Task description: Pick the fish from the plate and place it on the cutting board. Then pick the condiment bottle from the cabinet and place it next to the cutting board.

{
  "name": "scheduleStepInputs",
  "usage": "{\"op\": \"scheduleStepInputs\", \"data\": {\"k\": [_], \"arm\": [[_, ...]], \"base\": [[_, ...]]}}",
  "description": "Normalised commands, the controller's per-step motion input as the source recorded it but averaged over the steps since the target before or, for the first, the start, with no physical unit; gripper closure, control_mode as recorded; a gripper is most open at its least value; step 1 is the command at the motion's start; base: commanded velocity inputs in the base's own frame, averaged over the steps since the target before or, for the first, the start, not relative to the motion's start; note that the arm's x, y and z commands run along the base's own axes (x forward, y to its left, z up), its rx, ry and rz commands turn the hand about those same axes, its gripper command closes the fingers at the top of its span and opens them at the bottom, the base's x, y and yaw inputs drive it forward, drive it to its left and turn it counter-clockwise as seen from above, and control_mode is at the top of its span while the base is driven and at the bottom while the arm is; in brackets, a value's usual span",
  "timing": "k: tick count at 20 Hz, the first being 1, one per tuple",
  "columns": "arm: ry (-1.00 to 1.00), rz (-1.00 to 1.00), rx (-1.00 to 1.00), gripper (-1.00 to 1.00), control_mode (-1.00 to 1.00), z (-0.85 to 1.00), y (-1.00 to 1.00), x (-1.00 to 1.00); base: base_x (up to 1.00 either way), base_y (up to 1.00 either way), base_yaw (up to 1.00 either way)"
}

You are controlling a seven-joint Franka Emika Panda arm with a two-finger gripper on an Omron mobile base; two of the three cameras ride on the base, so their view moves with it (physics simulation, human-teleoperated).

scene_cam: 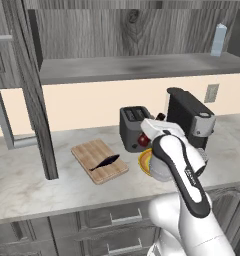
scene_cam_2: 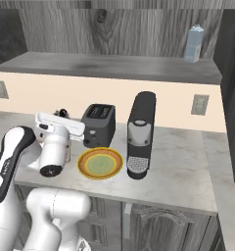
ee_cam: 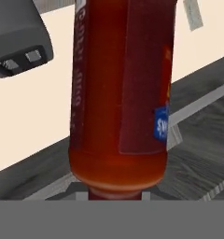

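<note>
The dark fish (scene_cam: pixel 104 162) lies on the light wooden cutting board (scene_cam: pixel 89 151), left of the arm on the counter. The yellow-rimmed plate (scene_cam_2: pixel 100 163) with a greenish centre sits bare in front of the toaster; in the left base view the arm covers most of the plate (scene_cam: pixel 143 161). My gripper (scene_cam: pixel 146 136) is shut on the dark-red condiment bottle (ee_cam: pixel 118 93) and holds it above the counter, between the plate and the toaster. A bit of the bottle's (scene_cam: pixel 143 140) red body shows beside the hand. The grey cabinet's shelf (scene_cam: pixel 132 67) runs above.
A dark toaster (scene_cam_2: pixel 99 125) and a black coffee machine (scene_cam_2: pixel 140 135) stand at the back of the counter, close to the hand. A pale blue-white bottle (scene_cam_2: pixel 194 44) stands on the shelf's right end. A grey vertical cabinet panel (scene_cam: pixel 39 125) reaches the counter left of the board. Drawers run below.
</note>
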Motion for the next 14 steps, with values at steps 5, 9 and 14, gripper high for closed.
{"op": "scheduleStepInputs", "data": {"k": [5, 9, 14], "arm": [[0.08, 0.11, -0.02, 1.00, -1.00, -0.26, 0.00, 0.00], [0.14, 0.11, -0.03, 1.00, -1.00, -0.31, 0.05, 0.00], [0.14, 0.09, -0.03, 1.00, -1.00, -0.32, 0.17, 0.00]], "base": [[0.00, 0.00, 0.00], [0.00, 0.00, 0.00], [0.00, 0.00, 0.00]]}}
